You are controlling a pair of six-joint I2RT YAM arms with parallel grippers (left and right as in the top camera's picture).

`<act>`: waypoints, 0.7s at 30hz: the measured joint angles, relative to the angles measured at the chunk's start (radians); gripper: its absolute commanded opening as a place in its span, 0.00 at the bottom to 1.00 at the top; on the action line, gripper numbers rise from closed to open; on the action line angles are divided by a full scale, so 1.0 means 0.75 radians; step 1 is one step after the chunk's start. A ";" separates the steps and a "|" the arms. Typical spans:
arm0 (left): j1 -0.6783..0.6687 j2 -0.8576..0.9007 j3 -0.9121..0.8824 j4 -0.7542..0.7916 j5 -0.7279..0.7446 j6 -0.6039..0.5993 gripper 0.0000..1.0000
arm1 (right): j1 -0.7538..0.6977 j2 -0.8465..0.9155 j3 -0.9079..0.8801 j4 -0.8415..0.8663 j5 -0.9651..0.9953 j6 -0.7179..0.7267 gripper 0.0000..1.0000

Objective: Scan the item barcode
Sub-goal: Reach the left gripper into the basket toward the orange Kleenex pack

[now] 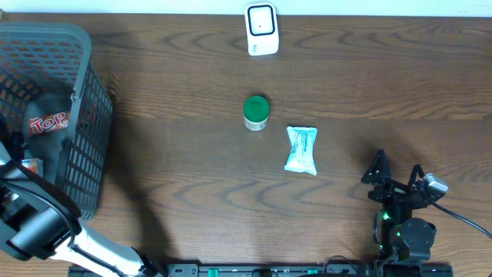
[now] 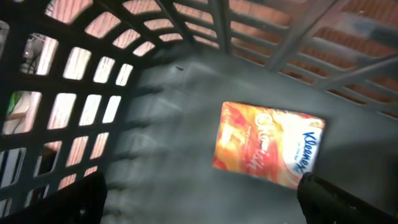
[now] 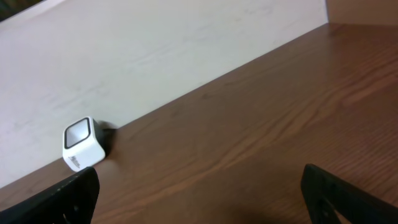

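Observation:
My left gripper (image 2: 199, 214) hangs open inside the grey mesh basket (image 1: 84, 115), above its floor. An orange Kleenex tissue pack (image 2: 267, 144) lies flat just ahead of the fingertips (image 2: 345, 202), untouched. No barcode shows on it. My right gripper (image 1: 396, 178) rests open and empty at the table's front right. In its wrist view the white barcode scanner (image 3: 84, 144) stands far ahead at the back wall; from above the scanner (image 1: 261, 29) is at the back centre.
A red "Top" bag (image 1: 48, 123) also lies in the basket. A green-lidded jar (image 1: 256, 112) and a light blue packet (image 1: 301, 149) sit mid-table. My left arm (image 1: 38, 223) crosses the basket's near corner.

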 measured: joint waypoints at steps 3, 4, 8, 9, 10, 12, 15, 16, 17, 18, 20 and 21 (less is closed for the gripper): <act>0.000 0.000 -0.050 0.054 -0.003 0.001 0.98 | 0.000 0.000 0.000 0.000 0.001 0.001 0.99; 0.000 0.000 -0.071 0.079 -0.004 0.005 0.98 | 0.000 0.000 0.000 0.000 0.000 0.001 0.99; 0.000 0.000 -0.134 0.167 -0.004 0.045 0.98 | 0.000 0.000 0.000 0.000 0.000 0.000 0.99; 0.000 0.000 -0.147 0.186 -0.004 0.064 0.98 | 0.000 0.000 0.000 0.000 0.000 0.001 0.99; -0.001 0.000 -0.154 0.197 -0.004 0.074 0.98 | 0.000 0.000 0.000 0.000 0.000 0.000 0.99; -0.001 0.000 -0.167 0.227 -0.004 0.103 0.98 | 0.000 0.000 0.000 0.000 0.000 0.000 0.99; -0.002 0.001 -0.175 0.251 -0.004 0.133 0.98 | 0.000 0.000 0.000 0.000 0.000 0.000 0.99; -0.004 0.001 -0.175 0.261 -0.004 0.145 0.98 | -0.001 0.000 0.000 0.000 0.000 0.000 0.99; -0.006 0.001 -0.176 0.263 -0.004 0.149 0.98 | 0.000 0.000 0.000 0.000 0.000 0.001 0.99; -0.008 0.001 -0.176 0.271 -0.004 0.151 0.98 | 0.000 0.000 0.000 0.000 0.001 0.000 0.99; -0.017 0.001 -0.176 0.287 -0.004 0.156 0.98 | -0.001 0.000 0.000 0.000 0.000 0.001 0.99; -0.022 0.001 -0.176 0.291 -0.004 0.160 0.98 | 0.000 0.000 0.000 0.000 0.001 0.000 0.99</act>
